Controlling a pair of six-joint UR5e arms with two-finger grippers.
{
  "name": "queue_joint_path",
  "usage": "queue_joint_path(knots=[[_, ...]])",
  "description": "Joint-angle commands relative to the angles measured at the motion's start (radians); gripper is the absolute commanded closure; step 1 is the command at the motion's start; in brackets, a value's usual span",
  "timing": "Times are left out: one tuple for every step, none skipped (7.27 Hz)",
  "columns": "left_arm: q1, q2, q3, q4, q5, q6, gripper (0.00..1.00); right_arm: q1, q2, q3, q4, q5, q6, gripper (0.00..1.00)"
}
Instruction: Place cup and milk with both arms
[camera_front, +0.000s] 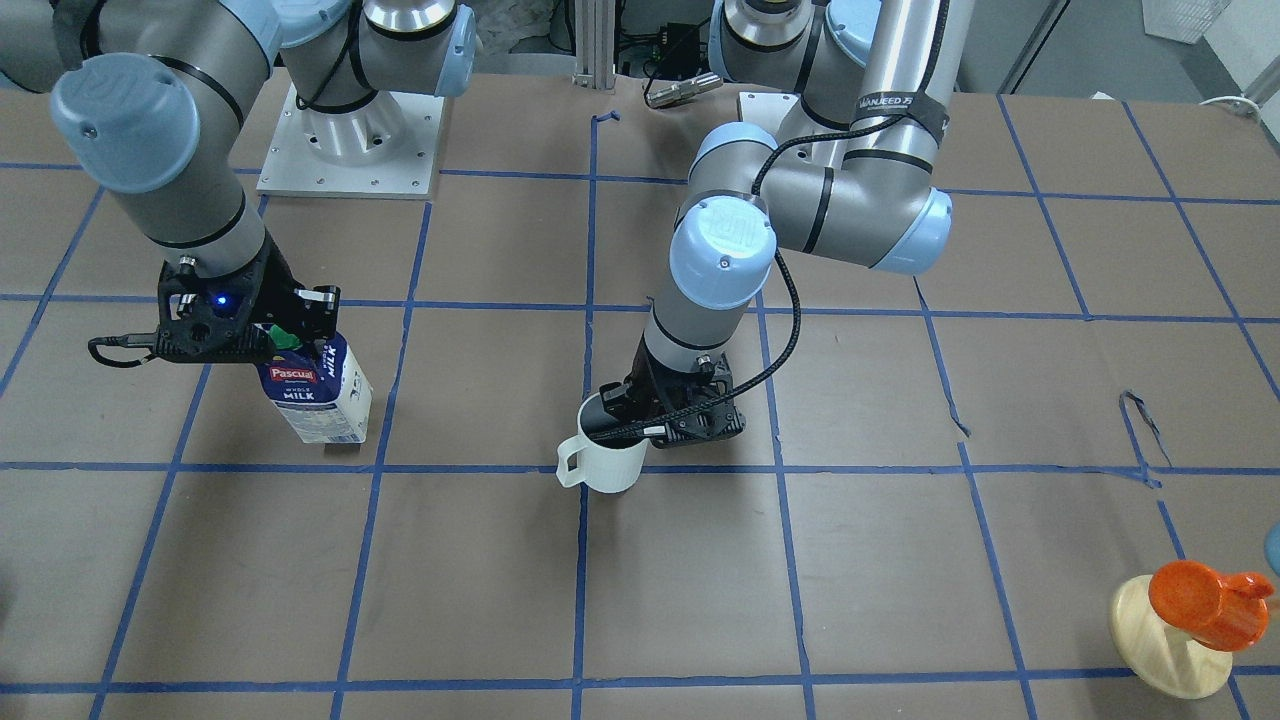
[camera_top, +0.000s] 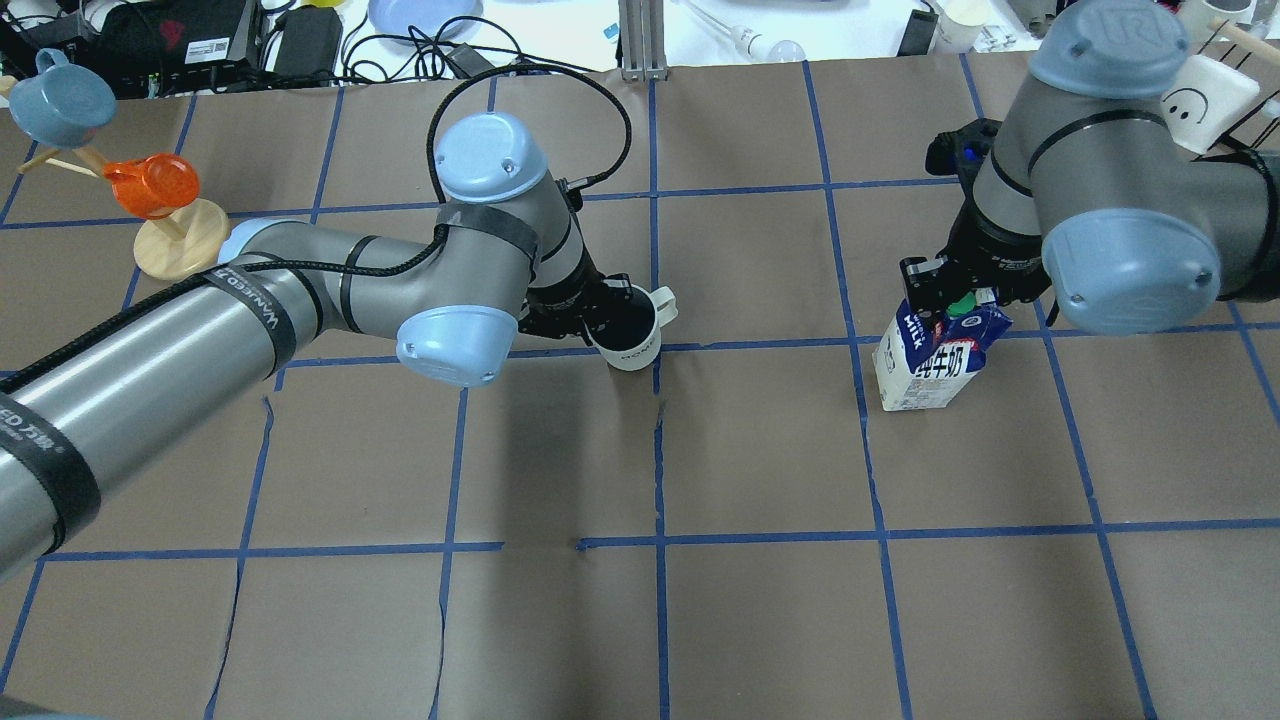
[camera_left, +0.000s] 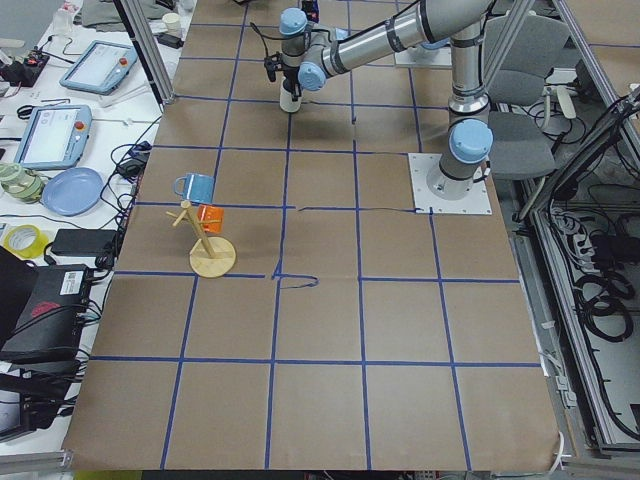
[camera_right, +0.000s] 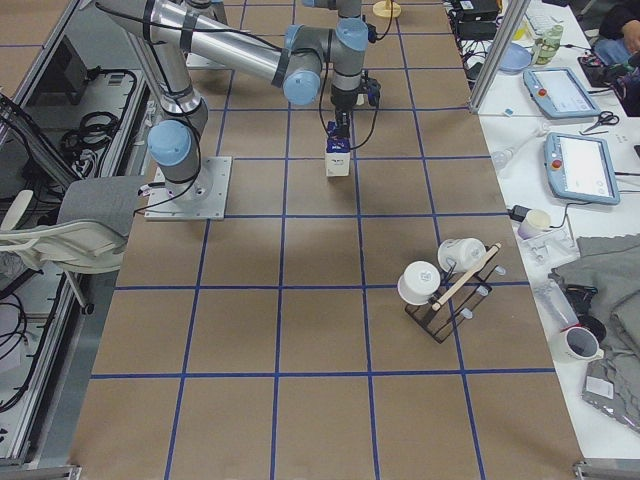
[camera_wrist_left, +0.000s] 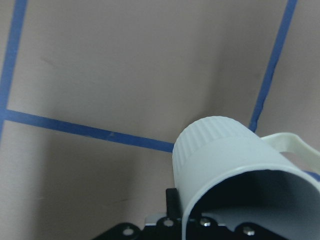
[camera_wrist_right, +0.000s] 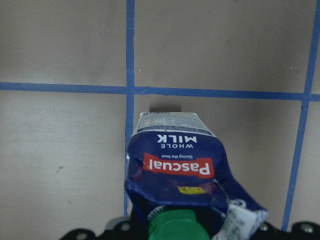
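Now L pincer (camera_front: 628, 420) grips cup (camera_front: 610, 465) rim, frame centre; R pincer (camera_front: 290, 340) clamps milk (camera_front: 315, 395) top, centre-left, carton tilted. Both hang under pincers, seemingly just off worktop (camera_front: 900, 560); lowering looks next.

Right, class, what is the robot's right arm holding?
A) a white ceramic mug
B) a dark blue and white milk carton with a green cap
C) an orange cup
B: the right arm's fingers clamp the top of the dark blue and white milk carton; the white ceramic mug is in the left arm's fingers.
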Motion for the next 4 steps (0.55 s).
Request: queue_joint_path(knots=[[-0.012,-0.003,0.002,0.003,0.001,-0.003,0.68,0.014,0.001,-0.031,0.026,0.022,0.087,0.52],[-0.010,0.003,0.014,0.003,0.002,0.003,0.22,0.023,0.001,-0.034,0.035,0.060,0.116,0.54],[-0.010,0.015,0.044,-0.012,0.004,0.007,0.07,0.045,0.006,-0.034,0.032,0.064,0.133,0.55],[0.002,0.027,0.081,-0.054,0.005,0.018,0.00,0.077,0.021,-0.047,0.032,0.062,0.200,0.55]])
